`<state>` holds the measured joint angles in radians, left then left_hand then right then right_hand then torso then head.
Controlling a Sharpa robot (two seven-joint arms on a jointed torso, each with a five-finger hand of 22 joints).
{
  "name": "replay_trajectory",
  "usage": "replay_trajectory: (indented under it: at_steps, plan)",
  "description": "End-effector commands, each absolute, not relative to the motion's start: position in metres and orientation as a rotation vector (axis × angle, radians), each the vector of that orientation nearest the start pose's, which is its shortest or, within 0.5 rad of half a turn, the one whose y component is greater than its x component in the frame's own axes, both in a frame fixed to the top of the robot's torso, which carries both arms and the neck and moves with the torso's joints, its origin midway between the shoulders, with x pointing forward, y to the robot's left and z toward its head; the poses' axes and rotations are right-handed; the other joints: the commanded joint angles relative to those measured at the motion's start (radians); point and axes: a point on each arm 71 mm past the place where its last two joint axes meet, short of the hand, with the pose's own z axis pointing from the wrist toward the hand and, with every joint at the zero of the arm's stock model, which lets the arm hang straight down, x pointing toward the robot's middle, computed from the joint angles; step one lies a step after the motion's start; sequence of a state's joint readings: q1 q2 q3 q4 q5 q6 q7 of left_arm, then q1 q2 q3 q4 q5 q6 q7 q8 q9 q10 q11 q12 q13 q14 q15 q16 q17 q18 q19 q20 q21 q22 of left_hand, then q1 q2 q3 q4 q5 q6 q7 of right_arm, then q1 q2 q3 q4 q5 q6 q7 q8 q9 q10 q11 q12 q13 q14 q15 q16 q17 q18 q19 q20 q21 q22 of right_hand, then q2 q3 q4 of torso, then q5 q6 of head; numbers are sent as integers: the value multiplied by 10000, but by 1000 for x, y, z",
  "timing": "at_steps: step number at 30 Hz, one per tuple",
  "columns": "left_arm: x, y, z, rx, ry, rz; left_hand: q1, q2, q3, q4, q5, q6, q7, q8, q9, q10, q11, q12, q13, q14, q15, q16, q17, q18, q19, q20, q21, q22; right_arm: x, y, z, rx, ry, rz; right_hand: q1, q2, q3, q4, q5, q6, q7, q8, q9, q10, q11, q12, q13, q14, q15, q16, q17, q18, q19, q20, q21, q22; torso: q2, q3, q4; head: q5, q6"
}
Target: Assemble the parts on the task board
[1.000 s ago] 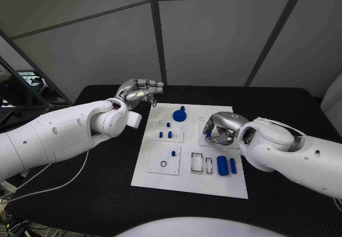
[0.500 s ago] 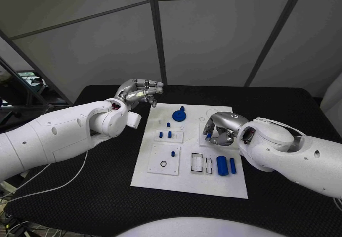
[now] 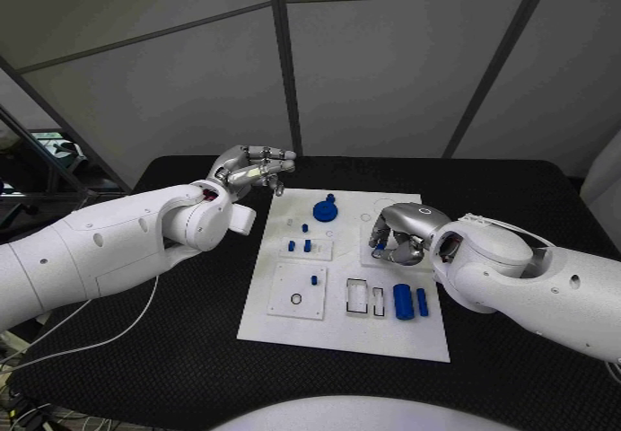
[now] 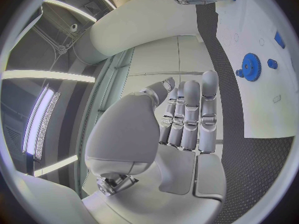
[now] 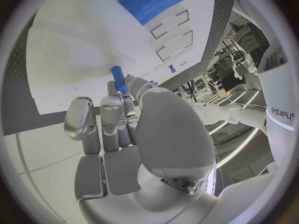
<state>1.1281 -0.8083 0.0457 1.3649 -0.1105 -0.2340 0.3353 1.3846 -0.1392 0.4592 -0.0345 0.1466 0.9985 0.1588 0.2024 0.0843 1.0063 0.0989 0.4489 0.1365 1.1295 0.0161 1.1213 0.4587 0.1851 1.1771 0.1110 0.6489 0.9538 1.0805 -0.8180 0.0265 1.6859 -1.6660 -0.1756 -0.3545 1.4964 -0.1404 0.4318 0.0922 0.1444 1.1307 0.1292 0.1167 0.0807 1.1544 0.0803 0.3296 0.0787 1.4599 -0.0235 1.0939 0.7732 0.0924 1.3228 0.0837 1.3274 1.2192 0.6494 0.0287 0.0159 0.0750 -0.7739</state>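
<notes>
Black table (image 3: 518,197), grey wall panels (image 3: 389,72).

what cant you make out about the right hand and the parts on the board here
- Head view: the right hand covers the task board beneath it, so any socket there is hidden.
- Right wrist view: the small blue peg shows at the fingertips; its lower end is hidden behind them.
- Head view: the small blue pegs are too small to tell shape.

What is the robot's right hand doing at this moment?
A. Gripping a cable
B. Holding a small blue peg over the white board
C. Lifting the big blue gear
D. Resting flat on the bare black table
B: the right hand pinches a small blue peg in its fingertips above the task board, while the blue gear lies untouched.
</notes>
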Motion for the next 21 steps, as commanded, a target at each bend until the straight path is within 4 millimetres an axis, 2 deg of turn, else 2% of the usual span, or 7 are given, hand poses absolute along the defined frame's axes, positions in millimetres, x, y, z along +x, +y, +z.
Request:
replay_trajectory:
  at_steps: [1,4,7,15,21]
  plan:
    - [514,236,-196,-10917,14409,-14855,-32,106,-38,-9,6,-13,48,54,-13,-68,-33,34,-4,-6,3,-62,-10,-46,-61,29,-60,-15,439,-148,-204,-2810,17458,5318,194,107,124,-78,-59,106,-7,85,17,421,-303,47,57,35,-50,70,33,-98,115,-2,93,96,2,5,-4,-9,7]
    - [514,236,-196,-10930,14415,-14840,-32,106,-38,-9,6,-13,48,54,-13,-68,-33,34,-4,-6,3,-62,-10,-46,-61,29,-60,-15,438,-147,-202,-2842,17332,5355,241,116,208,-174,-51,159,-12,108,20,472,-310,43,81,38,-61,109,64,-124,188,-21,180,212,6,15,-9,-20,15]
    - [514,236,-197,-10940,14421,-14831,-32,106,-38,-9,6,-13,48,54,-13,-68,-33,34,-4,-6,3,-62,-10,-46,-61,29,-60,-15,436,-147,-201,-2860,17259,5396,254,113,240,-212,-39,167,-10,109,18,482,-311,35,88,37,-62,118,67,-132,209,-27,208,248,1,2,-5,-31,19]
    - [514,236,-198,-10963,14428,-14805,-33,124,-39,-4,8,-24,52,56,-15,-73,-32,43,-5,-3,4,-71,-22,-44,-65,30,-74,-23,430,-144,-196,-2881,17036,5641,255,92,296,-275,5,153,4,94,5,471,-297,-2,94,34,-58,137,74,-141,232,-32,244,293,-3,10,-5,-39,24]
    - [513,236,-198,-10981,14439,-14791,-33,124,-39,-4,8,-24,52,56,-15,-73,-32,43,-5,-3,4,-71,-22,-44,-65,30,-74,-23,422,-143,-189,-2877,16779,5958,260,87,337,-314,34,153,9,89,0,471,-291,-22,98,34,-55,156,91,-150,255,-32,275,334,-8,0,-7,-53,39]
